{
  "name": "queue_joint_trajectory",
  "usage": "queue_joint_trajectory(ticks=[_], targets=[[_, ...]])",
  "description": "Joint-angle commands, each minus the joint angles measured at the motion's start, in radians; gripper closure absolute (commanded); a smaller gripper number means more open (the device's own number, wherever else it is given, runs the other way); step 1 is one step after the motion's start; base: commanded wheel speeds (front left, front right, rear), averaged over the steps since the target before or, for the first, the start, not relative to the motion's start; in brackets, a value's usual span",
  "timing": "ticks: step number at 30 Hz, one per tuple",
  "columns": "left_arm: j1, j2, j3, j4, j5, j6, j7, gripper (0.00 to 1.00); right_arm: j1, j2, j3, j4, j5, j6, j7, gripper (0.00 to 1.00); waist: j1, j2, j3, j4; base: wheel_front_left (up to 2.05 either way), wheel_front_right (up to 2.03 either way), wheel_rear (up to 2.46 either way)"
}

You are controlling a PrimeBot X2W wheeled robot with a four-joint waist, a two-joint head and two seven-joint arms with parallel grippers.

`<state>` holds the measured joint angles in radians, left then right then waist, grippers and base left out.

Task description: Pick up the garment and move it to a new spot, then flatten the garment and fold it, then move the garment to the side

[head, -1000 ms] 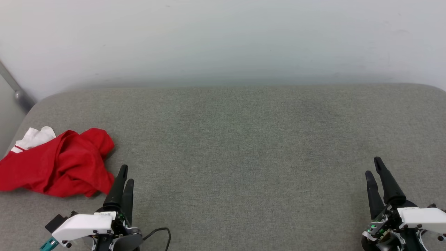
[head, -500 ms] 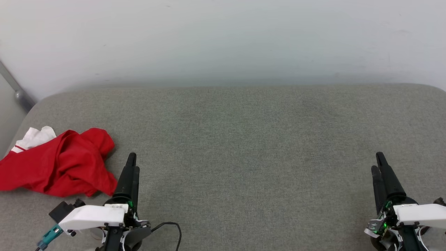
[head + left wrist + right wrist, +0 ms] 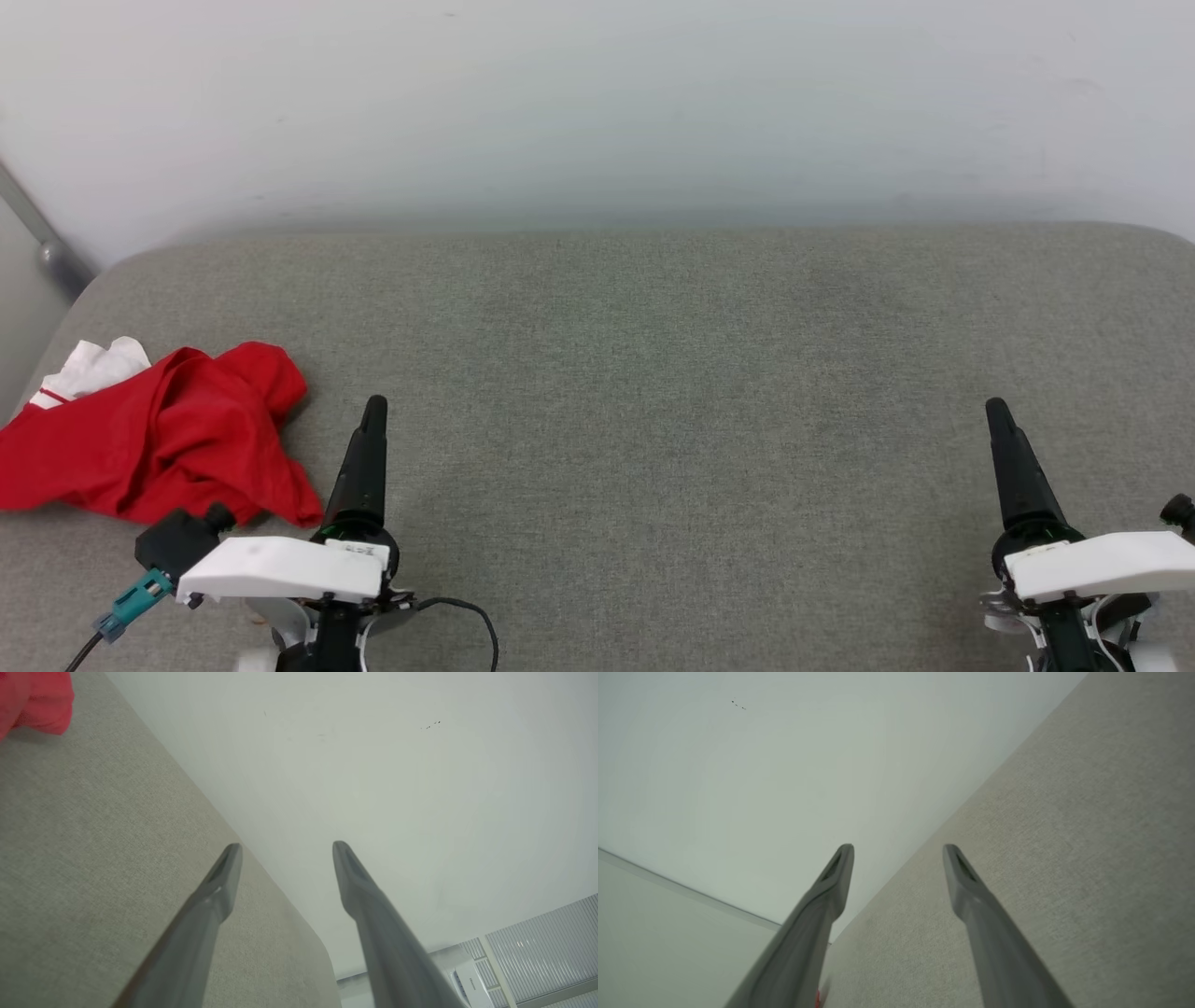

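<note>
The garment [image 3: 159, 434] lies crumpled in a red heap at the left end of the grey cushioned surface [image 3: 653, 373], with a white sleeve poking out at its far left. A red corner of the garment [image 3: 37, 700] shows at the top left of the left wrist view. My left gripper [image 3: 373, 411] hovers just right of the heap, turned on edge, its fingers apart and empty in the left wrist view [image 3: 285, 851]. At the lower right, far from the cloth, my right gripper [image 3: 997, 411] is also on edge, open and empty [image 3: 896, 854].
A pale wall [image 3: 597, 103] rises behind the surface. A grey metal bar [image 3: 37, 238] slants at the far left edge. A black cable [image 3: 457, 611] loops beside my left wrist. The broad middle of the surface lies between my two grippers.
Both grippers have rolled onto their edge, so each now shows as a single finger in the head view, and both have crept forward. The garment has not moved.
</note>
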<state>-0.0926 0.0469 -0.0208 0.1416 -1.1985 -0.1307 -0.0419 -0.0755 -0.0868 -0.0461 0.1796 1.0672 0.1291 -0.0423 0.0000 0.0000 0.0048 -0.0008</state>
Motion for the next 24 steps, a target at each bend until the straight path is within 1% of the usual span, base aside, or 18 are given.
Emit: queue_joint_trajectory(ticks=[1, 11, 24], targets=[[-0.031, 0.003, -0.008, -0.015, 0.055, 0.0, -0.01, 0.0, -0.021, -0.01, 0.005, -0.014, -0.058, 0.002, -0.01, 0.0, 0.0, 0.0, 0.0, 0.0, 0.0, 0.0, 0.0], [-0.034, 0.003, -0.031, 0.007, 0.326, 0.0, -0.044, 0.0, -0.028, -0.007, 0.009, 0.006, -0.31, 0.002, -0.043, 0.0, 0.0, 0.0, -0.001, -0.002, 0.0, 0.0, 0.0], [-0.038, 0.007, -0.06, 0.016, 0.588, 0.013, -0.084, 0.0, -0.025, -0.004, 0.016, -0.013, -0.539, 0.002, -0.052, 0.0, 0.0, 0.0, -0.001, -0.002, 0.0, 0.0, 0.0]])
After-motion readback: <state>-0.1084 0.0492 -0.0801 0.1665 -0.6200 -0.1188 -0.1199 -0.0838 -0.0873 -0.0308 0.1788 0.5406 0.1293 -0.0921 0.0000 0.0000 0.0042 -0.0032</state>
